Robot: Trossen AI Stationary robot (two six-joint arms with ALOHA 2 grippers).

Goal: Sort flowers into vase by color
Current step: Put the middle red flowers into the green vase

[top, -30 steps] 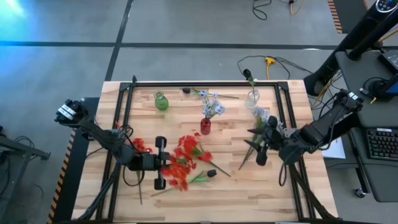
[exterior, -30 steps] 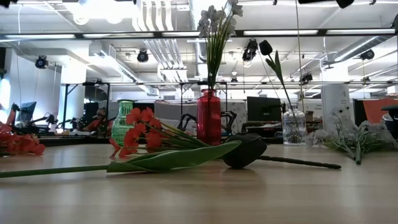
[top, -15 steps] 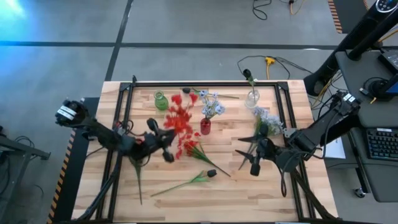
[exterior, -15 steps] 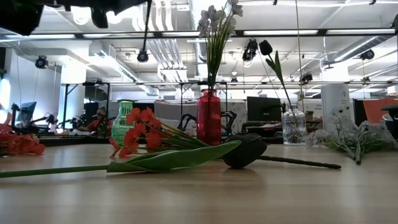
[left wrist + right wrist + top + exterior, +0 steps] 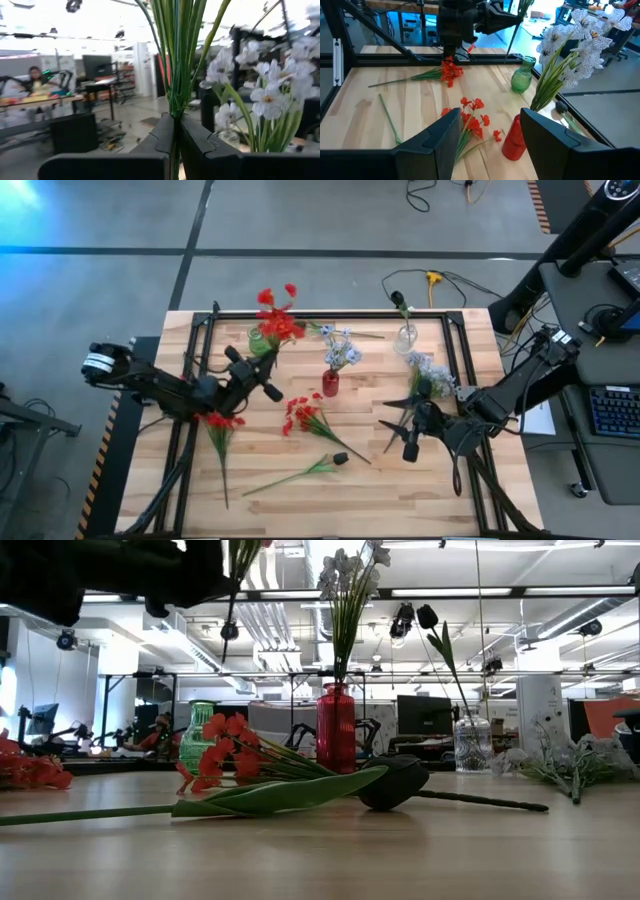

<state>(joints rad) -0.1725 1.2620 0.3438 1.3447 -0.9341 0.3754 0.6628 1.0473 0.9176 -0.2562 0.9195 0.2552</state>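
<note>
The pale wooden slatted desk with its black metal frame is carrying everything. The left arm is reaching in from the desk's left edge toward the far left corner, forearm slanting up off the surface. Its left tool is pinching shut on a bunch of red artificial flowers with long green stalks, holding the blooms above the small green glass vase near the far edge; in the left wrist view the stalks are passing between the two dark fingers.

The right arm is held well above the desk, reaching in from the right edge, bent toward the middle. Its right tool is hovering with fingers moderately spread, gripping nothing, just beside a pale blue-white flower spray lying on the desk's right side.

The red glass vase is standing mid-desk holding pale blue-white blooms; the clear glass vase is standing toward the far right corner with a dark bud stem. Loose red flowers are lying at the centre, another red bunch nearer the left edge, and a dark near-black bud with a green leaf toward the near edge.
</note>
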